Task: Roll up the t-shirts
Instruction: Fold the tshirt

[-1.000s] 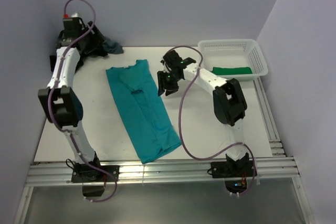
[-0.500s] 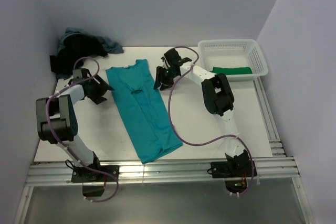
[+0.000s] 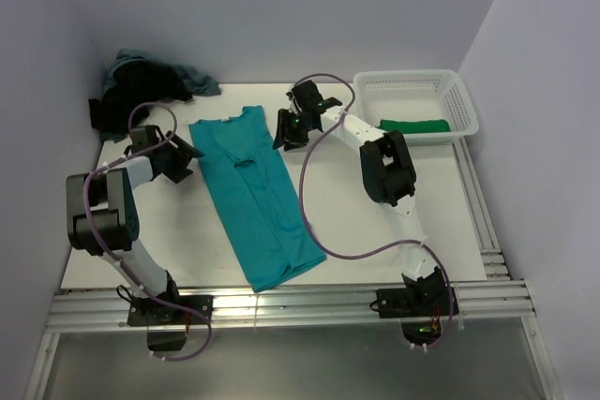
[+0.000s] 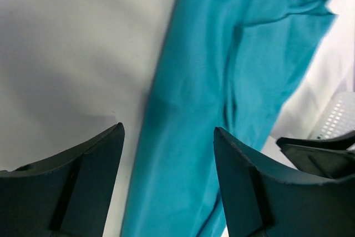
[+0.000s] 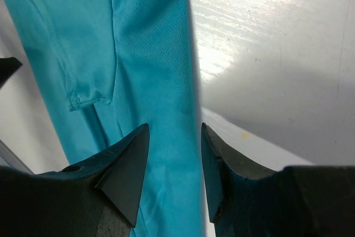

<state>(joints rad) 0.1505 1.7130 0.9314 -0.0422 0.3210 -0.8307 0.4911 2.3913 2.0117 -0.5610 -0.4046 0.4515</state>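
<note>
Beneath right claw (image 5: pixel 175 137), teal t-shirt (image 5: pixel 144 54) (its edge)

The teal t-shirt (image 3: pixel 253 194) I see is soft, matt cloth. The white table (image 3: pixel 347 203) looks smooth and a bit shiny. The white lattice basket (image 3: pixel 466 114) is plastic. My left claw (image 4: pixel 167 131) and right claw (image 5: pixel 175 129) are dull black plastic.

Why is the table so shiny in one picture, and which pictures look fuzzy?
Right wrist view: light glares off the bare table, with a grey shadow lower down. Left wrist view: the teal t-shirt looks soft and slightly blurred. Top external view: even light, fairly sharp.
</note>
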